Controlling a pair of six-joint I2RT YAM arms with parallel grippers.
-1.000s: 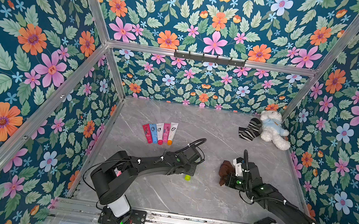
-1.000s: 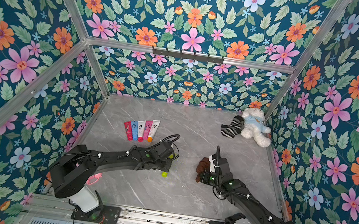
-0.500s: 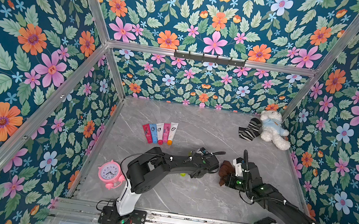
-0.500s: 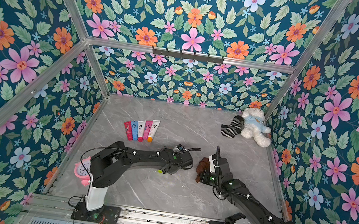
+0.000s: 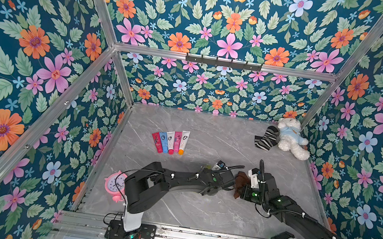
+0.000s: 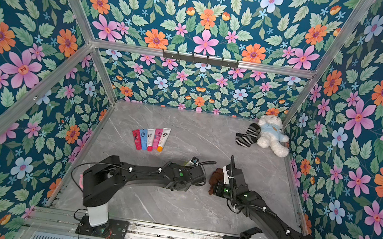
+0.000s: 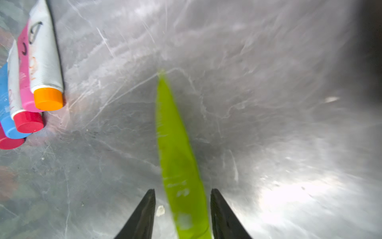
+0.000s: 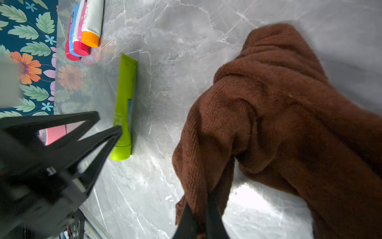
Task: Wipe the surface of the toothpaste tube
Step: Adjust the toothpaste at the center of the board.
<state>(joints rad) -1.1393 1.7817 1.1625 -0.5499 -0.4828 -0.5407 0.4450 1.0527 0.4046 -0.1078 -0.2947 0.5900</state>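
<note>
On the worktop (image 5: 209,133), the brown cloth (image 8: 279,124) is pinched in my right end effector (image 8: 199,200), clear of the green toothpaste tube (image 8: 125,99) lying between the parted jaws of my left end effector (image 7: 182,191), so I judge wiping not yet begun.

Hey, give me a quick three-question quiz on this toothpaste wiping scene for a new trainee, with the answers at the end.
1. True or false: the right gripper is shut on the brown cloth.
2. Pick one: the green tube is A) between the open jaws of the left gripper, B) clamped in the right gripper, C) wrapped in the cloth.
3. How many tubes make up the row of coloured tubes?

Key: 1 true; 2 A; 3 five.
</note>
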